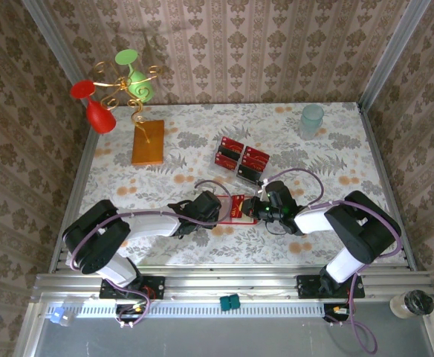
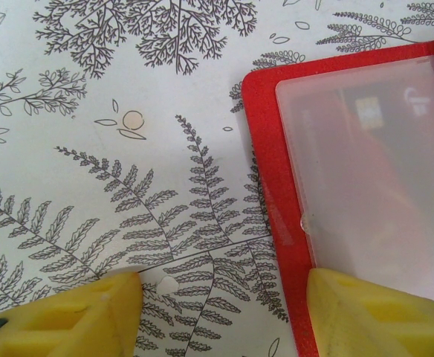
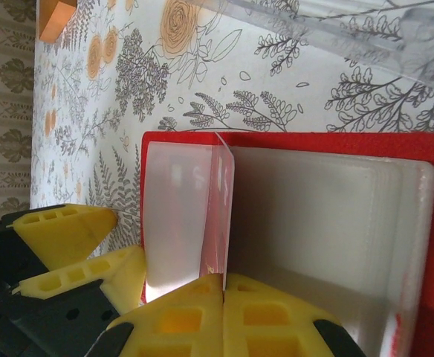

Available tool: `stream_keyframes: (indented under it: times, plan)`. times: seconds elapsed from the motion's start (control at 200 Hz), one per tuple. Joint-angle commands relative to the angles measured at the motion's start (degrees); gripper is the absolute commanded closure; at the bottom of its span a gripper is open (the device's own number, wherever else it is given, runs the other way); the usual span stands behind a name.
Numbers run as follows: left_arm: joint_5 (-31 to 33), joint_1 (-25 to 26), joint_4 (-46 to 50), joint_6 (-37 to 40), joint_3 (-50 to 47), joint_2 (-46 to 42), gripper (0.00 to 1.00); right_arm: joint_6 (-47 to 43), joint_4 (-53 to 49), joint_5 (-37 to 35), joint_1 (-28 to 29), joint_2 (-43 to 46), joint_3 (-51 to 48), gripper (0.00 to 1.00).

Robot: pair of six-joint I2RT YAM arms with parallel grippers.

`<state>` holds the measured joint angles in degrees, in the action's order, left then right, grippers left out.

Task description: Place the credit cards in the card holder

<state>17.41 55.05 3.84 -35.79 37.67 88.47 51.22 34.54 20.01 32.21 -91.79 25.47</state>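
Hold the clear flap (image 3: 221, 208) up with the right gripper (image 3: 223, 281) – pinched shut on it. Pin the card holder (image 2: 265, 186), flat on the table (image 2: 91, 186), with the half-open left gripper (image 2: 224, 286), gripping nothing.

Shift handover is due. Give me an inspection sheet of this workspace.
Surface: floral table, flat.
Job's things: holder open between the arms; cards lie behind it.
Clutter: slab, glasses, cup, bottle.
End effectors: left end effector open, straddling the holder's edge; right end effector shut on its clear pocket flap.
Cables: purple cables loop along both arms.
Surroundings: wallpapered walls.
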Motion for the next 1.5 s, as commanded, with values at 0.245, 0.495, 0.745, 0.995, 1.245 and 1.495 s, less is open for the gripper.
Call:
stream_keyframes:
  times: [0.245,0.495,0.745,0.995,1.245,1.495]
  plan:
    - [0.0,0.36,1.61,-0.85,-0.34,0.94,0.39,0.05,-2.18,0.9,0.76,-1.04,-1.04,1.0]
    - [-0.01,0.39,1.57,-0.85,-0.49,1.0,0.39,0.16,-3.85,0.43,0.83,-0.37,-1.6,1.0]
    - [-0.01,0.35,1.44,-0.95,-0.58,0.95,0.39,0.15,-5.45,0.63,0.84,-0.27,-1.57,1.0]
    - [0.08,0.36,1.36,-1.02,-0.58,0.89,0.39,0.15,-7.62,0.66,0.84,-0.48,-1.05,1.0]
    - [0.08,0.32,1.35,-1.01,-0.67,0.86,0.39,-0.58,-9.55,1.52,0.84,-0.41,-0.54,1.0]
    - [0.01,0.41,1.19,-1.04,-0.51,1.08,0.39,-1.45,-11.74,2.31,0.84,-1.33,0.9,1.0]
